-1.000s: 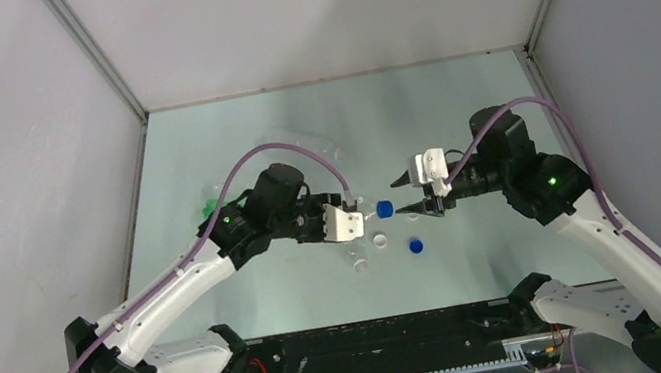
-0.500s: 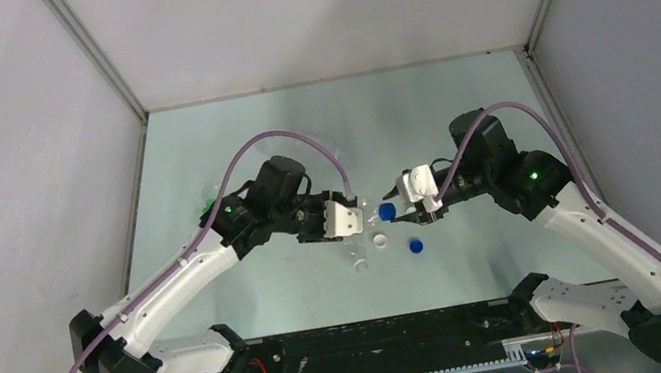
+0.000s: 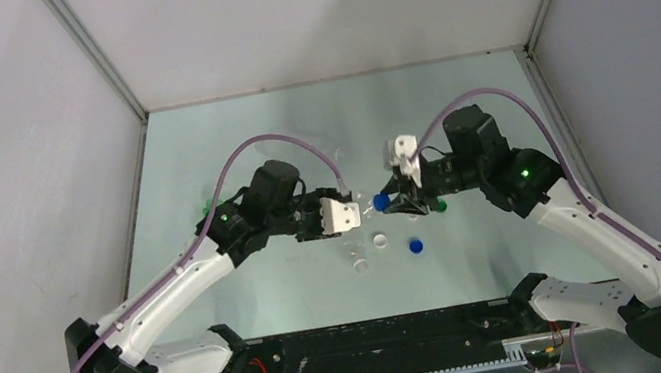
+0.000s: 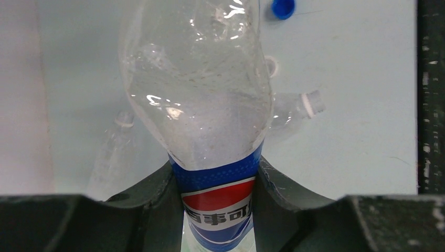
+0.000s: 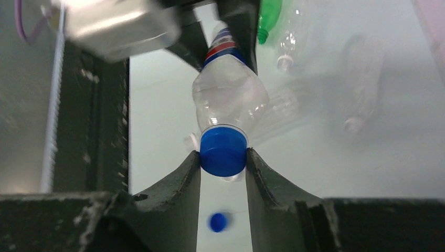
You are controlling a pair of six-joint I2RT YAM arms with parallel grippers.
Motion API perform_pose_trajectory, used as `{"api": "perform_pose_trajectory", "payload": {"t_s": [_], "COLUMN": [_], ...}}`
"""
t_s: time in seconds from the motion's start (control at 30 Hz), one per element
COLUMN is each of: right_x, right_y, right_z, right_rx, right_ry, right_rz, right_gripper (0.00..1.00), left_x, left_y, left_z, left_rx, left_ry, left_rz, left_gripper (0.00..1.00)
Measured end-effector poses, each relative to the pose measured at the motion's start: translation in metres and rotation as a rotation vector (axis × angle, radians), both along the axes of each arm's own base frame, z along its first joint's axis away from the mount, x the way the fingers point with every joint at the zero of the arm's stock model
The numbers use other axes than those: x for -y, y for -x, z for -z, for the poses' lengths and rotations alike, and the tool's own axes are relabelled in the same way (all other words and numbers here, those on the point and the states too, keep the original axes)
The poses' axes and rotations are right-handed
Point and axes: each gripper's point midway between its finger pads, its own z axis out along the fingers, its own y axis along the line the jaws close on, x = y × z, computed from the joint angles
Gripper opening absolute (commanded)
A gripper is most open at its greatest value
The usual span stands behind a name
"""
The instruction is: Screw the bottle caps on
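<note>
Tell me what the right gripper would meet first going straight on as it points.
The blue cap sits between the fingers of the right gripper, on the neck of the Pepsi bottle; that bottle, held by the left gripper, comes next.

I see the Pepsi bottle [image 4: 194, 105] as clear plastic, with a label in bands of blue, red and white and dark characters on the white. The cap [image 5: 223, 151] at its neck is solid blue, as is a loose cap [image 3: 416, 246]. Two more caps [image 3: 379, 238] are white. One bottle [image 5: 269, 16] is green, the other bottles [image 4: 294, 107] clear. The table [image 3: 295, 121] is pale grey-green. My arms [image 3: 171, 289] are white and black, with purple cables [image 3: 270, 137].
</note>
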Motion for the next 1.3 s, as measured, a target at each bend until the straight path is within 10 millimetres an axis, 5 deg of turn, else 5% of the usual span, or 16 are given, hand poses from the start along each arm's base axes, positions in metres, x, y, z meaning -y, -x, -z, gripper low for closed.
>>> {"api": "perform_pose_trajectory", "payload": {"t_s": [0.3,0.47,0.57,0.7,0.97,1.3], "right_x": [-0.002,-0.002,-0.002,0.000,0.009,-0.006], "right_y": [-0.030,-0.043,-0.044,-0.042,-0.038,-0.056], "right_z": [0.011,0.025,0.026,0.010,-0.043,-0.052], "right_rx": [-0.692,-0.993,-0.986,-0.808,-0.458,-0.385], "right_ry": [-0.118,-0.161,-0.160,-0.170,-0.365,-0.543], "right_rz": [0.607,0.800,0.797,0.692,0.555,0.654], "right_gripper": [0.00,0.05,0.34,0.50,0.60,0.58], "left_x": [-0.014,-0.019,-0.020,-0.019,-0.015,0.018], "left_y": [-0.034,-0.047,-0.049,-0.050,-0.045,-0.031], "left_z": [-0.009,-0.012,-0.012,-0.011,-0.012,-0.041], "left_rx": [0.411,0.622,0.640,0.580,0.389,0.250], "left_ry": [0.018,-0.046,-0.056,-0.005,0.164,0.423], "left_rz": [-0.254,-0.366,-0.380,-0.379,-0.386,-0.353], "left_gripper": [0.00,0.00,0.00,0.00,0.00,0.00]}}
